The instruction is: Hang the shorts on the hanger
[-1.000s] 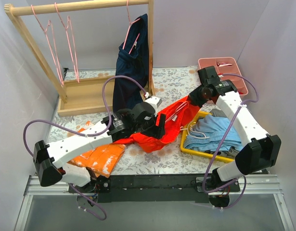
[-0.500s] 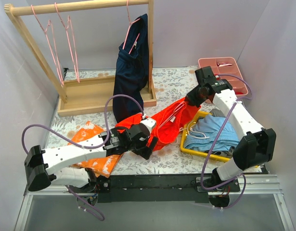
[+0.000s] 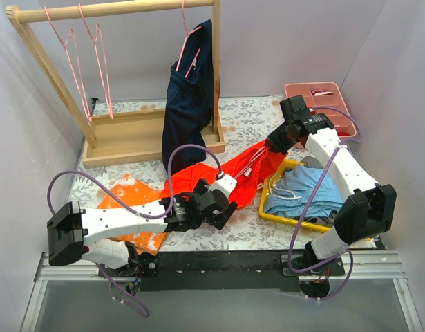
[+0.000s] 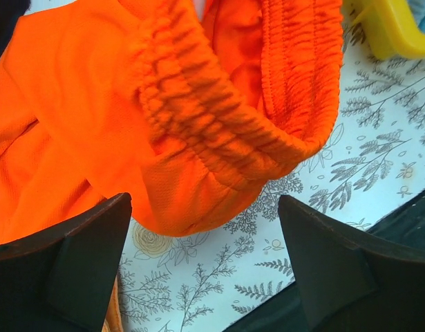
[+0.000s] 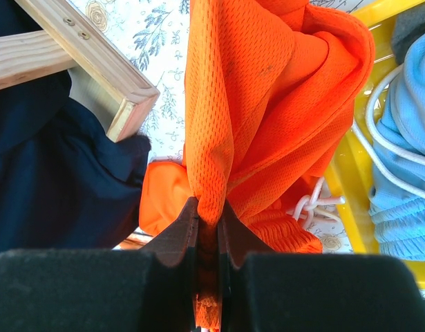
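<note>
The red-orange shorts lie bunched on the floral cloth, left of the yellow tray. My right gripper is shut on a raised fold at their far right end; the right wrist view shows that fold pinched between its jaws, with the white drawstring below. My left gripper is open and empty at the near edge of the shorts. In the left wrist view the elastic waistband lies just beyond its fingertips. Pink wire hangers hang on the wooden rack at the far left.
A navy garment hangs on another pink hanger against the rack post. The rack's wooden base is behind the shorts. An orange speckled cloth lies under my left arm. A yellow tray holds blue clothes. A pink tray stands at the far right.
My left gripper has come down toward the near edge of the shorts, now open wider. The shorts' left part has dropped flat. My right gripper holds its fold almost still.
</note>
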`<state>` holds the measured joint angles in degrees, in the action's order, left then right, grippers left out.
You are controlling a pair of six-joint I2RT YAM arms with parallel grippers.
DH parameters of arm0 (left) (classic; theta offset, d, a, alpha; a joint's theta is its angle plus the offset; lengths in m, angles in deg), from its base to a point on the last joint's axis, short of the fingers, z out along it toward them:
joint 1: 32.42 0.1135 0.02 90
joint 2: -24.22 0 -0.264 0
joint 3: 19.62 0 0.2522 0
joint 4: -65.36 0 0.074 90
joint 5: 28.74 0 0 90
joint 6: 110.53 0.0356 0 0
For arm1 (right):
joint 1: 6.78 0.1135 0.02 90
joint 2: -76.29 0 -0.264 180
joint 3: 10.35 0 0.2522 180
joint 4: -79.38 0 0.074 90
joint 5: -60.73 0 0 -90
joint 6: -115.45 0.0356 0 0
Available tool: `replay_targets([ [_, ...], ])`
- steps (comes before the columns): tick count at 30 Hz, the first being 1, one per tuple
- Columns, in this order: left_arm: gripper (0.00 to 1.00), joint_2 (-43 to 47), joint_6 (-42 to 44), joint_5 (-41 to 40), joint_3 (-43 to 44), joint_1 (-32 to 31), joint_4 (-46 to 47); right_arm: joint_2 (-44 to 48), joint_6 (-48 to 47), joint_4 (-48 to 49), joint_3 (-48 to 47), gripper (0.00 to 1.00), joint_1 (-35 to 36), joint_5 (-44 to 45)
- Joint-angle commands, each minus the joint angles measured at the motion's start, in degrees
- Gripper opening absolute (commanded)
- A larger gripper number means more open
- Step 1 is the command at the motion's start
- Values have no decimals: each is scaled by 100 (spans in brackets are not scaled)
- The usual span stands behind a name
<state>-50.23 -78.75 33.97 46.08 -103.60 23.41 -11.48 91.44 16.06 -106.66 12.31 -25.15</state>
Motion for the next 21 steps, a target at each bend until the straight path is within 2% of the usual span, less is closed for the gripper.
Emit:
replay_targets([
  [1,89,-69,425,-522,-193,-203,533,40,27,-27,-148,1,-28,-166],
  [5,89,-218,732,-795,-316,-256,858,58,36,-18,-78,1,-28,-254],
  [9,87,-324,1180,-1418,-491,-283,1462,110,36,-1,-25,1,-28,-263],
  [13,78,-386,1716,-2095,-571,-274,2105,146,36,-27,-7,1,-28,-289],
  [16,70,-254,1945,-1956,-554,-230,2510,181,10,-45,10,1,-28,-280],
  [21,58,317,1999,-841,-791,-134,2976,225,-52,-71,19,1,-37,-298],
])
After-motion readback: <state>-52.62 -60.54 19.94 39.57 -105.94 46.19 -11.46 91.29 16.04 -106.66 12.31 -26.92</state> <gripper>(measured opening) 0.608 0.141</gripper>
